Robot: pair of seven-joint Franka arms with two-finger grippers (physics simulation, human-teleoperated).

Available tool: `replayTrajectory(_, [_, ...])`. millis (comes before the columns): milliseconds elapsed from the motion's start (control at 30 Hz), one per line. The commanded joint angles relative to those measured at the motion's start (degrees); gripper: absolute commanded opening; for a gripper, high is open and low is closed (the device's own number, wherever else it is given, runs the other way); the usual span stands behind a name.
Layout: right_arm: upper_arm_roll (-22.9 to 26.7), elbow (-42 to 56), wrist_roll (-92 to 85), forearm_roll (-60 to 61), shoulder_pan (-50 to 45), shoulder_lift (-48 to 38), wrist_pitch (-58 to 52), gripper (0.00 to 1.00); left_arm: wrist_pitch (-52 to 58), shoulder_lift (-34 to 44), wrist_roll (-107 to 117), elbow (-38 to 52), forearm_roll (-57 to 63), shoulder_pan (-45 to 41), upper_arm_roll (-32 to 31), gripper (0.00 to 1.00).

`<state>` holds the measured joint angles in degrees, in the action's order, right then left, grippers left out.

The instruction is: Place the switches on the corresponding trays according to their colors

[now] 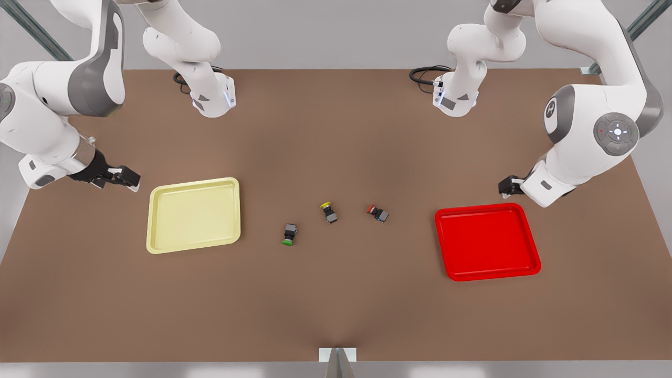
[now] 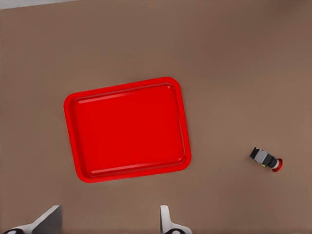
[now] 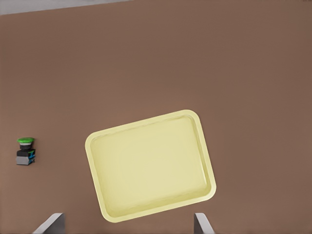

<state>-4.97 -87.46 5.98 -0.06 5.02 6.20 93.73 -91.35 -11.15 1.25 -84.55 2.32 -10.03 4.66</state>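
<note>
Three switches, all out on the bare table (image 1: 336,131), none in a tray yet. Very first step, by the look of it: nothing picked up.

In the front view:
- Yellow switch (image 1: 328,212) near the middle, lying down. Cap toward 12 o'clock, body toward 6, so long axis about 12 to 6, tipped a little.
- Red switch (image 1: 377,213) just off at its 3 o'clock, apart from it. Cap toward 10 o'clock, body toward 4.
- Green switch (image 1: 289,234) at about 8 o'clock from the yellow one. Not part of the job.
- Yellow tray (image 1: 193,214) well off at 9 o'clock from the yellow switch, with nothing in it.
- Red tray (image 1: 487,241) at about 3 o'clock from the red switch, with nothing in it.

Right end effector (image 1: 126,178) up beside the yellow tray's 9 o'clock end, fingers spread wide, holding nothing. Left end effector (image 1: 505,185) just past the red tray's 12 o'clock edge, fingers also spread wide, holding nothing.

Next, most likely: reach in to a switch, turn the fingers across the short body, come down and pinch gently. Tiny things, so easy to knock away.
</note>
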Motion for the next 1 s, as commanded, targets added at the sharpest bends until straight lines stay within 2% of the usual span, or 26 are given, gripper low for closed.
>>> replayTrajectory(0, [-0.13,1.06,0.0,-0.12,-0.45,1.01,0.05,1.0,0.12,-0.01,-0.11,0.0,0.05,0.01,0.0,1.0])
replayTrajectory(33, [-0.39,1.59,0.0,-0.03,-0.54,2.94,0.05,1.0,0.47,-0.01,-0.02,-0.09,0.31,0.01,0.0,1.0])
replayTrajectory(67, [-1.71,2.03,0.0,0.06,-0.62,3.12,0.13,1.0,6.27,-1.59,-0.03,-0.35,0.4,-0.52,-0.53,1.0])
replayTrajectory(133, [-4.88,2.12,-0.35,-0.38,-0.71,5.83,0.48,1.0,5.92,-5.9,18.06,-0.09,-0.39,-6.58,-1.22,1.0])
replayTrajectory(233, [-5.14,4.32,-1.05,-0.29,-10.46,9.53,1.19,1.0,-5.23,-12.14,50.68,-0.7,-7.24,-13.61,-2.55,1.0])
replayTrajectory(300, [-4.96,3.97,-0.26,-0.47,-14.77,10.15,2.59,1.0,-17.27,-12.94,64.04,-7.9,-7.51,-18.53,-2.55,1.0])
replayTrajectory(333, [-5.05,4.05,-0.09,-0.73,-18.02,13.57,6.1,1.0,-26.32,-10.56,64.66,-17.21,-8.3,-19.07,-2.55,1.0])
replayTrajectory(367, [-5.05,4.14,0.79,-0.82,-20.13,16.56,9.27,1.0,-32.57,-9.59,65.01,-22.49,-9.97,-19.68,-2.55,1.0])
replayTrajectory(400, [-5.31,4.41,7.28,-2.22,-22.68,19.02,9.27,1.0,-34.5,-10.29,66.24,-22.85,-10.93,-19.94,-2.55,1.0])
replayTrajectory(433, [-9.44,4.14,13.0,-5.91,-23.04,20.34,12.61,1.0,-36.7,-12.14,67.56,-22.85,-11.9,-21.26,-2.55,1.0])
replayTrajectory(500, [-13.48,4.23,20.56,-8.47,-24.27,23.95,13.76,1.0,-38.9,-15.83,69.85,-22.15,-12.08,-23.28,-2.55,1.0])
replayTrajectory(533, [-17.0,4.14,25.48,-12.33,-24.18,26.14,13.93,1.0,-38.99,-17.15,72.4,-21.53,-11.82,-23.9,-2.55,1.0])
replayTrajectory(633, [-21.4,4.23,31.64,-15.5,-24.62,32.12,22.19,1.0,-40.57,-19.17,74.33,-21.53,-12.08,-25.31,-2.55,1.0])
replayTrajectory(700, [-22.63,8.53,33.84,-18.93,-25.06,38.09,23.86,1.0,-42.5,-20.4,74.07,-21.62,-11.82,-25.31,-2.55,1.0])
replayTrajectory(800, [-25.09,8.71,33.66,-24.11,-24.97,42.49,28.35,1.0,-42.59,-22.51,73.72,-21.36,-11.9,-24.87,-2.55,1.0])
replayTrajectory(967, [-25.97,6.87,28.39,-25.7,-24.88,43.37,29.58,1.0,-43.64,-23.21,76.79,-21.27,-12.87,-24.07,-2.46,1.0])
